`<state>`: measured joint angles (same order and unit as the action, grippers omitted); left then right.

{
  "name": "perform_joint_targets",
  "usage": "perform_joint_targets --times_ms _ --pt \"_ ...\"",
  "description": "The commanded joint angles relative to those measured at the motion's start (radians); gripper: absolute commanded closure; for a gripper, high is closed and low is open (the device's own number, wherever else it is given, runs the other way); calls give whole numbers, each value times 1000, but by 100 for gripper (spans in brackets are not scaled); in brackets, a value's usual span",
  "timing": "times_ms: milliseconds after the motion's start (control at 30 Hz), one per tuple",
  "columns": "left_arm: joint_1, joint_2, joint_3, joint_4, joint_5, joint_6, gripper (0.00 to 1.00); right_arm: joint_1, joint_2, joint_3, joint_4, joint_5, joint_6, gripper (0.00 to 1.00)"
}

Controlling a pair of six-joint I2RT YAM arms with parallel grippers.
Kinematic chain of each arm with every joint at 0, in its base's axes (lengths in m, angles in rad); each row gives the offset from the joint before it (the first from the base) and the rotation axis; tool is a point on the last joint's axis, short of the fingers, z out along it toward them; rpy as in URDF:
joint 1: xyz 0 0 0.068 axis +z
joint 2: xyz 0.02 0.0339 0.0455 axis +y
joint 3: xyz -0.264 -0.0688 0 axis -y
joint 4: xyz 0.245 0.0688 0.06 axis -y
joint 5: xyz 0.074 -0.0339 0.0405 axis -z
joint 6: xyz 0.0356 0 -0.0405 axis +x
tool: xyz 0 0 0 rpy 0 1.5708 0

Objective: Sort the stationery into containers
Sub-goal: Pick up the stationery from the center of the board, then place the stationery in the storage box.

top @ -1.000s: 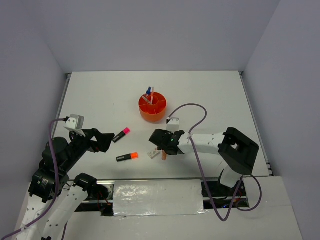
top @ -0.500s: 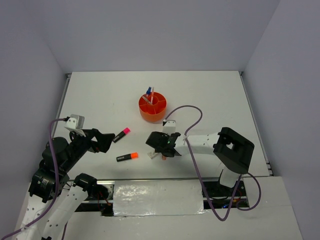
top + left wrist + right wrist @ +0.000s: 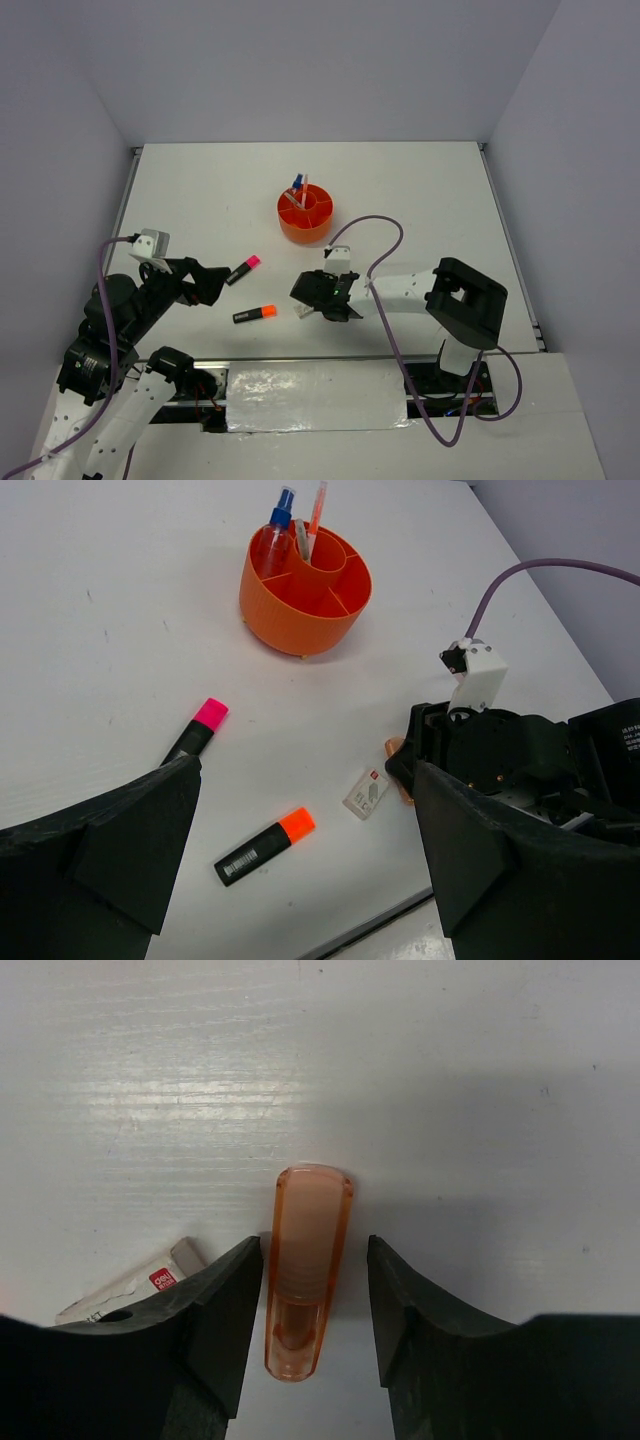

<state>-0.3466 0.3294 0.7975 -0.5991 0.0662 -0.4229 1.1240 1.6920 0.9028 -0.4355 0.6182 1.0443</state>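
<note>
A salmon eraser point(image 3: 305, 1270) lies flat on the white table. My right gripper point(image 3: 315, 1247) is open and low over it, with one finger on each side; the left finger is close to it and the right finger stands a little off. A white eraser point(image 3: 135, 1285) lies just left of it, also in the left wrist view point(image 3: 368, 792). The orange tub point(image 3: 305, 213) stands farther back and holds a blue-clear spray bottle point(image 3: 280, 520) and thin pens. A pink-capped highlighter point(image 3: 243, 269) and an orange-capped highlighter point(image 3: 254, 314) lie at the near left. My left gripper point(image 3: 213, 283) is open and empty above them.
The right arm's purple cable point(image 3: 375, 235) loops over the table between the tub and the gripper. The table's near edge point(image 3: 400, 905) runs just below the orange-capped highlighter and the white eraser. Grey walls close in the back and sides.
My right gripper has moved left and toward the near edge and now covers the salmon eraser in the top view. The left arm has not moved.
</note>
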Motion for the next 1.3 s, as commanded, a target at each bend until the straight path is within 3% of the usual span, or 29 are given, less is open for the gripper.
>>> perform_joint_targets --times_ms 0,200,233,267,300,433,533,633,800,900,1100,1133,1267 --pt "-8 -10 2 39 14 -4 1 -6 55 -41 46 -32 33 49" --pt "-8 -13 2 38 11 -4 1 -15 9 -113 220 -93 -44 62" --pt "-9 -15 2 38 11 -5 1 -15 -21 -123 277 -104 -68 78" --pt "-9 -16 2 38 11 -5 1 -15 -35 -149 309 -113 -98 88" --pt "-9 -16 2 39 11 -4 1 -13 -47 -157 334 -124 -134 90" --pt "-11 -10 3 38 12 -4 1 -21 -84 -153 357 -118 -213 89" --pt "-11 -12 2 38 11 -5 1 -73 -203 -162 405 -130 -325 89" --pt "-11 -15 3 36 9 -5 1 -182 -346 -188 487 -179 -484 89" --pt "-14 -21 2 38 11 -5 1 -484 -462 -150 553 -447 -725 89" --pt "-14 -24 2 39 14 -4 1 -591 -408 -18 570 -647 -866 87" --pt "-14 -21 0 39 12 -4 1 -737 22 417 477 -1062 -928 88" --pt "-15 -20 2 39 12 -4 1 -757 67 520 460 -1087 -929 88" --pt "-15 -26 0 44 27 3 1 -760 204 662 443 -1124 -964 85"
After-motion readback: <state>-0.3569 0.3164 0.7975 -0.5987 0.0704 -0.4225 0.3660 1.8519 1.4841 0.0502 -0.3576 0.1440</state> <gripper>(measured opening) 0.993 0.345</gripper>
